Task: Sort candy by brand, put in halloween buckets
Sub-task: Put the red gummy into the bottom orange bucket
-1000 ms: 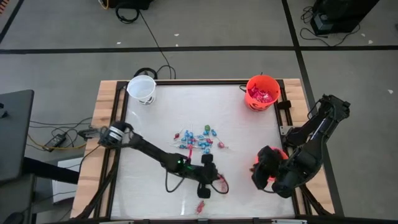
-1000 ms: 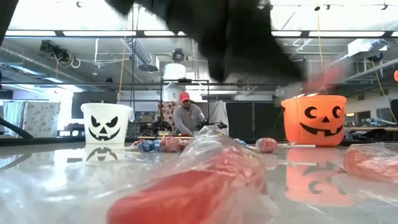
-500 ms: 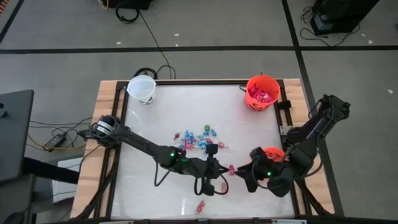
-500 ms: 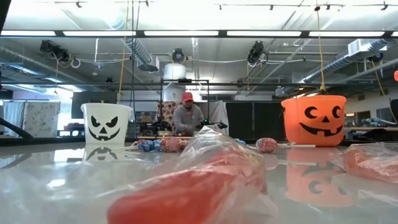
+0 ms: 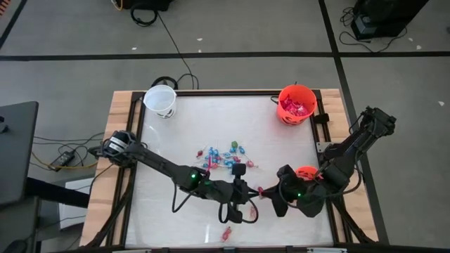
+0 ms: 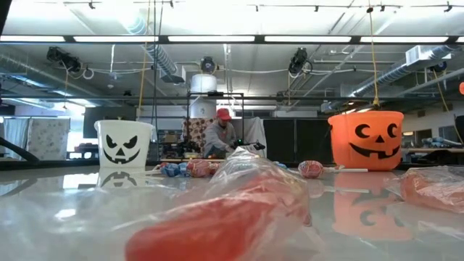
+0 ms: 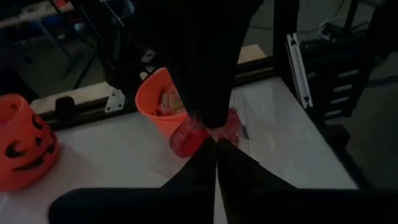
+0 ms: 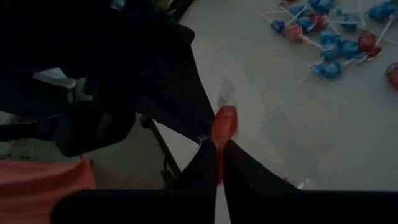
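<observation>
Two grippers: left gripper (image 5: pixel 253 191) and right gripper (image 5: pixel 268 194) meet tip to tip over the table's (image 5: pixel 176 133) near right part, above the surface.
Held packet: a red candy packet (image 8: pixel 222 127) in clear wrap sits between both sets of fingers; its long axis runs crosswise to the line of the two grippers.
Left gripper grip: fingers pinched tight on the middle of the packet.
Right gripper grip: fingers narrowed onto the same middle part.
Lollipop pile: blue and red wrapped pieces (image 5: pixel 226 156) near the table's centre, sticks pointing many ways.
Loose packets: one red piece (image 5: pixel 226 233) at the near edge, another (image 5: pixel 251 209) just beside the left arm.
White bucket (image 5: pixel 160 100): far left corner, upright, dark grinning face.
Orange bucket (image 5: pixel 296 104): far right corner, red packets inside.
Second orange bucket (image 5: pixel 309 173): right edge, beside the right arm.
Writing: no brand or label can be read on any wrapper.
</observation>
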You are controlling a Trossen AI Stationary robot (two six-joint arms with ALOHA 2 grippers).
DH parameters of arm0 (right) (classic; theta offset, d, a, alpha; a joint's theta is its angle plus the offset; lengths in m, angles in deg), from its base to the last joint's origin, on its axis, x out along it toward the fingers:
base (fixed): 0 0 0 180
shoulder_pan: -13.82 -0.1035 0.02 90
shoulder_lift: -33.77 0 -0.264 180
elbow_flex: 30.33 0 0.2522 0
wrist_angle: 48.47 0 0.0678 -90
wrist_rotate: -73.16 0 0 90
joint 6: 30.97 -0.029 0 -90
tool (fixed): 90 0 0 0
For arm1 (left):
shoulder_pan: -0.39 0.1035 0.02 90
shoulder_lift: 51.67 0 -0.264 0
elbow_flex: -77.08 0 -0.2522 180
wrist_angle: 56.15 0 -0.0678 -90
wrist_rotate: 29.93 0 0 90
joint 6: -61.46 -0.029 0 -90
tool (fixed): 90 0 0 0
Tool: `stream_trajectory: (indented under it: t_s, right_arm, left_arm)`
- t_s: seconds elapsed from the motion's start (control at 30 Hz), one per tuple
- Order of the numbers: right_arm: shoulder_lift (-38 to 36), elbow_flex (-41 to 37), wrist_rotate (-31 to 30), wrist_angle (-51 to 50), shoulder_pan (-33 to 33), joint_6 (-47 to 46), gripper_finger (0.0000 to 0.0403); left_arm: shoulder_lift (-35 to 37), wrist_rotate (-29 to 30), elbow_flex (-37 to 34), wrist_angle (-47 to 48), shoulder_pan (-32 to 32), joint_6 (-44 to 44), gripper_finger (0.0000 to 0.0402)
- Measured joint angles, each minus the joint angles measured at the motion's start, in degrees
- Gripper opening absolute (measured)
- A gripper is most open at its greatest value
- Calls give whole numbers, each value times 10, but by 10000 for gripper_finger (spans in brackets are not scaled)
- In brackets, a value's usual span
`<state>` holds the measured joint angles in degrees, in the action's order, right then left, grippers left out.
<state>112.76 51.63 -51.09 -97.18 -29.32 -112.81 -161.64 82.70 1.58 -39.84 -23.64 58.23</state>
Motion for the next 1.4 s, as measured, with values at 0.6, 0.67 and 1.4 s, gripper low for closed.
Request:
stream_trajectory:
  t_s: [0.6, 0.67, 1.4]
  right_arm:
    - [-12, 0, 122, -347, -63, -264, 7]
    - [-15, 1, 147, -371, -79, -280, 7]
    - [-13, -53, 266, -413, -139, -366, 36]
  left_arm:
    - [1, -53, -19, 90, -4, 150, 122]
    - [1, -53, -20, 100, -4, 155, 118]
    - [2, -52, -20, 134, -4, 203, 108]
